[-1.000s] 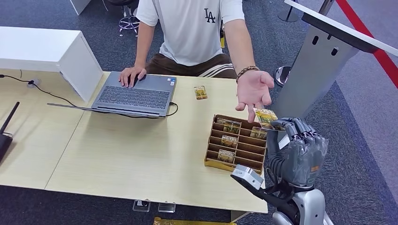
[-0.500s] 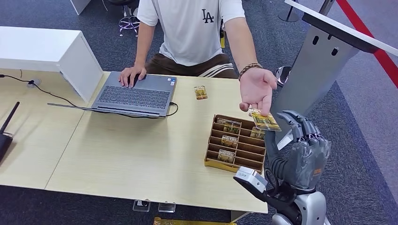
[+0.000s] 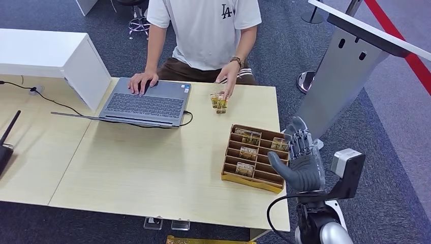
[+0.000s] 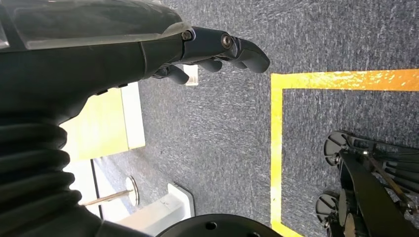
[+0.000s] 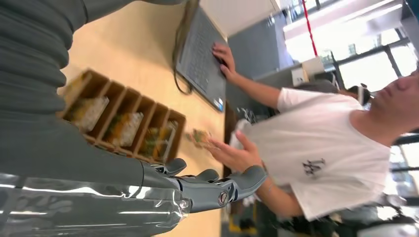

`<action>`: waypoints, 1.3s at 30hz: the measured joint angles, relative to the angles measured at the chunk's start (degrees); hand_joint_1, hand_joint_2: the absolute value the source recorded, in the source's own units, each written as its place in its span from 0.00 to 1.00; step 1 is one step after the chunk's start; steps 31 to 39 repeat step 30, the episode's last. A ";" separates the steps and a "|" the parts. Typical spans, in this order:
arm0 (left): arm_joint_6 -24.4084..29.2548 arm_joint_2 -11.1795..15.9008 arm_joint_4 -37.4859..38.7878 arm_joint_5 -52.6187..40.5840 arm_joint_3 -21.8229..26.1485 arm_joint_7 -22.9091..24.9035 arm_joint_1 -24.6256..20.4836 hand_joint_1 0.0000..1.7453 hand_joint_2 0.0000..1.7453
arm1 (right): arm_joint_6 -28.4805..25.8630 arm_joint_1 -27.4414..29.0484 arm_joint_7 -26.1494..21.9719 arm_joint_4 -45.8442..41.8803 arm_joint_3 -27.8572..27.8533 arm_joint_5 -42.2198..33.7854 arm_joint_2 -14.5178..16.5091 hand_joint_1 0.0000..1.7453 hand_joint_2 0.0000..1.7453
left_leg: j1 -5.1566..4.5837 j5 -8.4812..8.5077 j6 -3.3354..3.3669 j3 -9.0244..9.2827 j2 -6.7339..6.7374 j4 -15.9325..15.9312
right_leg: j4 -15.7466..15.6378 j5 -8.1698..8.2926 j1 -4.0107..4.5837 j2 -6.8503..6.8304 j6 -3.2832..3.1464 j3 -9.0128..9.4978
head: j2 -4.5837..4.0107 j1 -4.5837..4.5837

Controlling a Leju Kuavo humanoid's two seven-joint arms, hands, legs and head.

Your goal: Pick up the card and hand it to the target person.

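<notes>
While the person's hand (image 3: 227, 86) sets a card (image 3: 222, 105) down on the worktop (image 3: 152, 168) beside another card (image 3: 216, 99) at upper centre of the frame, the robot's right hand (image 3: 300, 160) hangs empty at lower right, fingers spread and holding nothing. The delivered card lies just to the right of the laptop (image 3: 146, 104), well apart from the robot's hand, up and to the left of it across the wooden card tray (image 3: 254, 179); its long axis appears to run roughly up the frame, though it is too small to be sure. More cards stand in the tray's slots, just beside the right hand, which is the nearer hand by far. At the robot's side, the left hand (image 4: 212, 52) points at the carpet with fingers loosely curled and nothing in them. On this evidence the handover looks complete, with any further pick falling to the right hand.
</notes>
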 joint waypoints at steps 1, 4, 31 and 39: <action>0.01 0.00 0.00 0.08 0.00 0.04 0.00 0.00 0.00 | 0.88 0.17 0.51 0.16 -0.02 -2.12 -0.24 0.00 1.00 | 0.00 0.00 0.00 0.00 0.00 0.00 | 0.00 0.00 0.00 0.00 0.00 0.00 | -0.01 0.01; 0.07 0.00 0.00 0.30 0.00 0.22 0.01 0.00 0.00 | 2.79 1.05 1.93 0.55 -0.14 -6.47 -1.10 0.00 1.00 | 0.00 0.00 0.00 0.00 0.00 0.00 | 0.00 0.00 0.00 0.00 0.00 0.00 | 0.00 0.05; 1.08 0.31 0.00 0.83 0.04 0.71 0.08 0.00 0.00 | 2.20 6.51 16.86 -0.76 -0.39 0.11 -9.53 0.00 1.00 | 0.00 0.00 0.00 0.01 0.01 0.00 | -0.01 0.00 0.00 0.01 0.00 0.00 | 0.00 0.01; 1.08 0.31 0.00 0.83 0.04 0.71 0.08 0.00 0.00 | 2.20 6.51 16.86 -0.76 -0.39 0.11 -9.53 0.00 1.00 | 0.00 0.00 0.00 0.01 0.01 0.00 | -0.01 0.00 0.00 0.01 0.00 0.00 | 0.00 0.01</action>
